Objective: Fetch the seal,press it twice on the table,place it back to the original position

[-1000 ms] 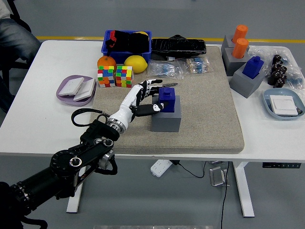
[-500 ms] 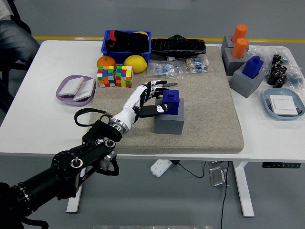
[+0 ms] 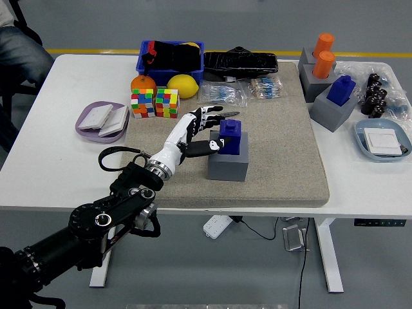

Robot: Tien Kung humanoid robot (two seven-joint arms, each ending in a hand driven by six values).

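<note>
A blue seal (image 3: 232,136) stands upright on a grey block (image 3: 228,165) in the middle of the grey felt mat (image 3: 283,148). My left hand (image 3: 210,131) reaches in from the lower left and sits against the seal's left side. Its white fingers (image 3: 207,116) are spread just behind the seal's top, and the dark thumb (image 3: 205,147) touches the seal's near-left face. The hand has not closed around the seal. My right arm is out of sight.
Two colour cubes (image 3: 155,103), an orange (image 3: 143,84), a lemon (image 3: 183,85) and a blue bin (image 3: 171,56) lie behind the hand. A purple plate (image 3: 102,120) sits left. Grey blocks with orange seals (image 3: 320,63) and another blue seal (image 3: 340,91) stand far right.
My left hand has pushed slightly right against the seal, and the grey block with the seal has slid a little right and toward me. Since half a second ago almost nothing moved.
</note>
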